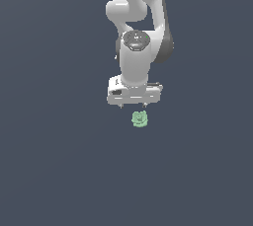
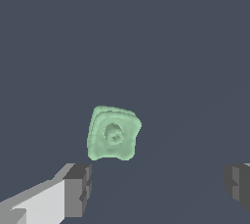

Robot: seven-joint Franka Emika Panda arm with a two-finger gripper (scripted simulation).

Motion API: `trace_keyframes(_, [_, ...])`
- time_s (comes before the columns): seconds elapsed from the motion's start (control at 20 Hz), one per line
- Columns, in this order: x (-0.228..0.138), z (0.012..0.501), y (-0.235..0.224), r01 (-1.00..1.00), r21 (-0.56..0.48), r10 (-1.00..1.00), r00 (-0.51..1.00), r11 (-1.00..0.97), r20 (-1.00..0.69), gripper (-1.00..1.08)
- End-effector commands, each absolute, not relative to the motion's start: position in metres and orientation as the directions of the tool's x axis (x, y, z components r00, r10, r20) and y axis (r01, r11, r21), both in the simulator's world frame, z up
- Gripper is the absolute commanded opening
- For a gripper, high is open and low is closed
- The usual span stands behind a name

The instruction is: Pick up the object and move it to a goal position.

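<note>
The object (image 1: 140,119) is a small pale mint-green lump with swirled rose-like folds, lying on the dark grey floor. In the wrist view the object (image 2: 113,133) lies clear of the fingers, not between them. My white gripper (image 1: 133,105) hangs just above and behind it in the exterior view, pointing down. In the wrist view the gripper (image 2: 158,186) is open wide, with one grey fingertip (image 2: 78,189) close to the object and the other at the frame's edge. Nothing is held.
The white arm (image 1: 141,22) rises behind the gripper to the top of the exterior view. The floor is a plain dark grey surface (image 1: 49,161) with no other objects or marker visible.
</note>
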State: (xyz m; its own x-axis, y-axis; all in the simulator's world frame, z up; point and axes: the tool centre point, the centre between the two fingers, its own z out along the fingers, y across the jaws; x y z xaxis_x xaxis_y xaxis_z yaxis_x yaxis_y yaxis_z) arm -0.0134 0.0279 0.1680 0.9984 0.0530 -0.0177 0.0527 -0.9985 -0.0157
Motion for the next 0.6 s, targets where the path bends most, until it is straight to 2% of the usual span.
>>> trace_keyframes(0.0, [-0.017,0.164,0.026,0.048,-0.017,0.049,0.998,-0.999,-0.032,1.00])
trace_keyframes(0.55, [-0.016,0.148,0.037,0.005,-0.012,0.005,1.000,-1.000,-0.022,1.00])
